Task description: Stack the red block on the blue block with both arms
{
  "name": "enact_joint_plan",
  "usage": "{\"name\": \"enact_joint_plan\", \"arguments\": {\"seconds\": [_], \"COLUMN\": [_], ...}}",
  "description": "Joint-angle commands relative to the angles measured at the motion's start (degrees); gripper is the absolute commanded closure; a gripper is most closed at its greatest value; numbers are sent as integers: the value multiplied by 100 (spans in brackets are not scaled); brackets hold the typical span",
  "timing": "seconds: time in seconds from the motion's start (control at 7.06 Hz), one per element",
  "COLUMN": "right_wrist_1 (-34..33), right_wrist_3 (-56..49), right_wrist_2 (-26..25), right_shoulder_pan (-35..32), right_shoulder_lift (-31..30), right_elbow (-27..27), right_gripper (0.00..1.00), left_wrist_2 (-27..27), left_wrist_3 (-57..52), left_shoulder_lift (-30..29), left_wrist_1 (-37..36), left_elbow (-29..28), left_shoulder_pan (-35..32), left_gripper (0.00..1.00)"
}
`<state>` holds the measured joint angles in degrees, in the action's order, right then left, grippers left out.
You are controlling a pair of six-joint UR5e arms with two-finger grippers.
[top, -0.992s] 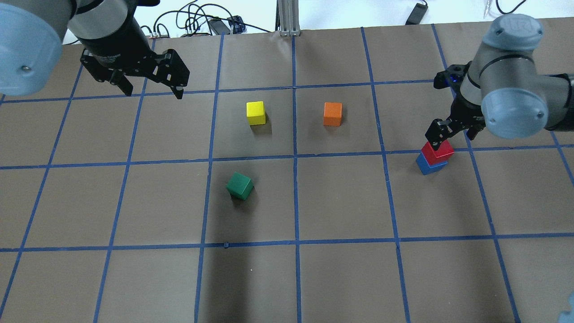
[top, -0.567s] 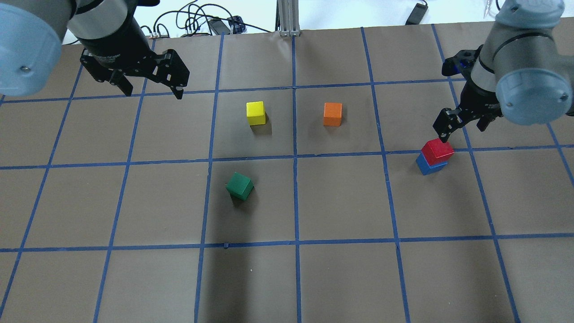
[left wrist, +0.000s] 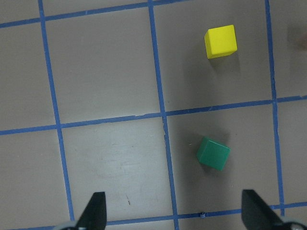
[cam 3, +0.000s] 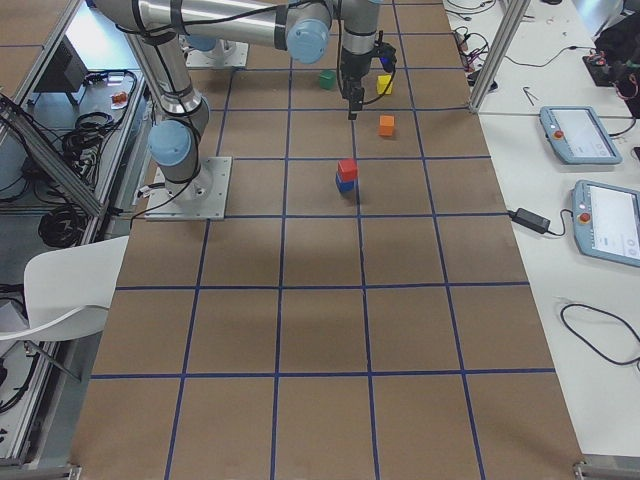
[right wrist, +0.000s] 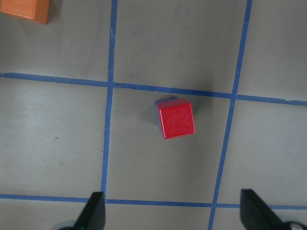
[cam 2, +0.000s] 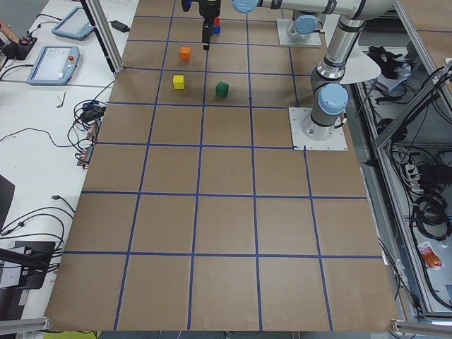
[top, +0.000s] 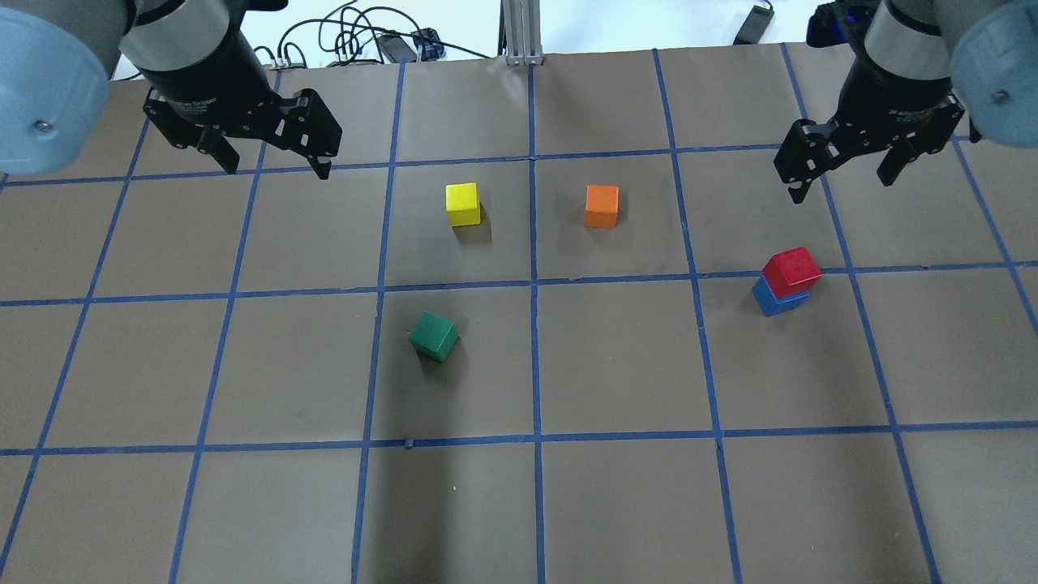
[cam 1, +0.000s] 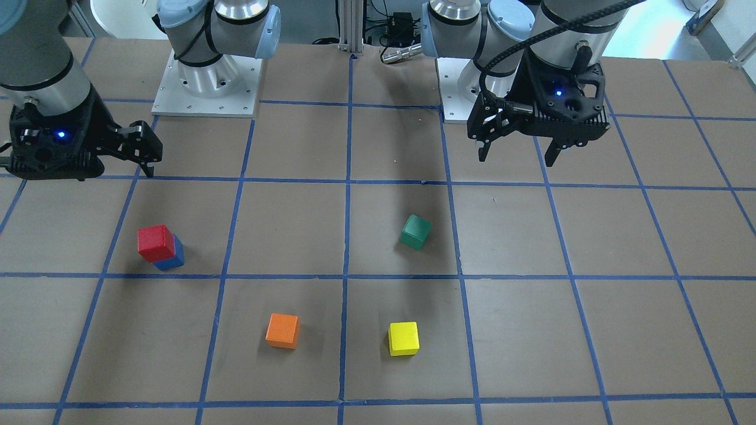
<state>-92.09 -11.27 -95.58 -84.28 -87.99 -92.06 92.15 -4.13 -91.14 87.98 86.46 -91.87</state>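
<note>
The red block (top: 791, 272) sits on top of the blue block (top: 778, 300) on the right side of the table, slightly offset and rotated. The right wrist view looks straight down on the red block (right wrist: 176, 118), with only a blue sliver (right wrist: 157, 104) showing beside it. My right gripper (top: 843, 174) is open and empty, raised above and beyond the stack. My left gripper (top: 277, 166) is open and empty, hovering over the far left of the table, away from all the blocks.
A yellow block (top: 462, 203) and an orange block (top: 601, 206) stand in the far middle. A green block (top: 434, 336) lies rotated nearer the centre. The brown table (top: 616, 487) carries a blue tape grid. Cables lie beyond the far edge.
My right gripper has risen and drawn back from the red block, which stays on the blue block. The left arm has not moved.
</note>
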Motion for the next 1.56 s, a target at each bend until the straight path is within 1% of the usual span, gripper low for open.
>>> {"name": "enact_joint_plan", "arguments": {"seconds": [0.0, 0.14, 0.28, 0.42, 0.71, 0.99, 1.42], "right_wrist_1": [104, 130, 139, 130, 130, 52, 60], "right_wrist_3": [1260, 1511, 1514, 1531, 1549, 1549, 1549], "right_wrist_2": [47, 48, 214, 676, 637, 628, 637], "right_shoulder_pan": [-447, -475, -484, -484, -484, -484, -484], "right_shoulder_lift": [-26, -60, -200, -297, -316, -316, -377], "right_elbow": [39, 21, -5, -14, -40, -206, -208], "right_gripper": [0, 0, 0, 0, 0, 0, 0], "left_wrist_2": [5, 5, -4, -4, 5, 5, -4], "left_wrist_3": [0, 0, 0, 0, 0, 0, 0], "left_shoulder_lift": [-9, 8, 26, 17, 17, 0, 8], "left_wrist_1": [0, 0, 0, 0, 0, 0, 0], "left_elbow": [12, 12, 12, 12, 12, 12, 12], "left_shoulder_pan": [2, 2, 2, 2, 2, 2, 2], "left_gripper": [0, 0, 0, 0, 0, 0, 0]}}
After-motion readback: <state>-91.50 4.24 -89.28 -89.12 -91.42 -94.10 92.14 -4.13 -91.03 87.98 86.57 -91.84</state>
